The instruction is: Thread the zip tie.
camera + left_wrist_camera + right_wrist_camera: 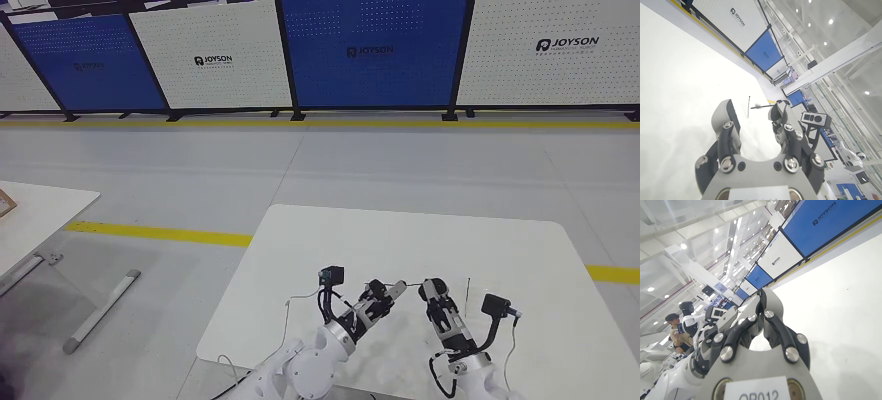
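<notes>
**Zip tie pinched in the right gripper, its tail reaching toward the open left gripper**

The left gripper (754, 108) sits over the near part of the white tabletop (400, 240) with its jaws spread wide and nothing between them. One ribbed finger pad (733, 113) stands well clear of the opposite finger.

A black zip tie (762, 106) juts across in front of that gap, above the tabletop. Its free end points toward the left gripper and touches neither finger.

Its other end runs into the right gripper (762, 294), just beside the left one. The right gripper's fingers are pressed together, with a small black bit of the strap showing at their tips. How much of the strap lies inside the pinch cannot be made out.

Farther right, a second zip tie (748, 108) lies flat on the tabletop, straight, apart from both grippers.
</notes>
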Available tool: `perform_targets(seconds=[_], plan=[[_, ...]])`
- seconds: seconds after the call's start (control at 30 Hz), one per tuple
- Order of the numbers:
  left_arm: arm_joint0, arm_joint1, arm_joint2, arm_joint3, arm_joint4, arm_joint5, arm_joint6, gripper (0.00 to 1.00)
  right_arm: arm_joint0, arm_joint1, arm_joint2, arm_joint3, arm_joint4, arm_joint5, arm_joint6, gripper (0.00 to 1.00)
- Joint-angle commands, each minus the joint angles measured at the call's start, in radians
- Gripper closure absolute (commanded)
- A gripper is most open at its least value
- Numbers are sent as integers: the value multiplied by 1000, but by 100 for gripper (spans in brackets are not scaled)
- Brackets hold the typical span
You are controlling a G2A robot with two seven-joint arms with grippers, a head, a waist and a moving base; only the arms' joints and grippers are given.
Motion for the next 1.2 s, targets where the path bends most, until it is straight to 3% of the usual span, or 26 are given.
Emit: perform_targets(seconds=[0.0,0.3,0.37,0.63,0.7,1.03,1.07,1.1,1.13,1.17], plan=[[1,0,-3,0,2,0,4,59,0,0,0,-1,-4,4,-3,100],[0,0,-7,4,-9,-3,-4,75,-3,1,-2,-5,-19,7,7,100],[-1,0,-7,5,-11,-3,-2,84,-3,1,-2,-5,-20,7,7,100],[-2,0,-8,7,-7,0,-4,91,-7,2,2,-10,-21,6,6,100],[-2,0,-8,7,-5,1,-5,98,-7,2,3,-10,-23,6,8,100],[0,-1,-1,0,-6,-8,-11,100,-10,5,8,-16,-26,-3,29,100],[0,-1,-1,-2,-11,-10,-11,100,-9,4,6,-16,-21,-3,36,86],[0,-1,-2,-3,-14,-11,-10,100,-7,4,5,-17,-12,-2,41,47],[1,-2,-2,-4,-20,-11,-9,100,-6,4,4,-17,-6,-4,46,0],[1,-2,-3,-5,-28,-11,-9,100,-4,4,3,-17,-3,-7,52,0]])
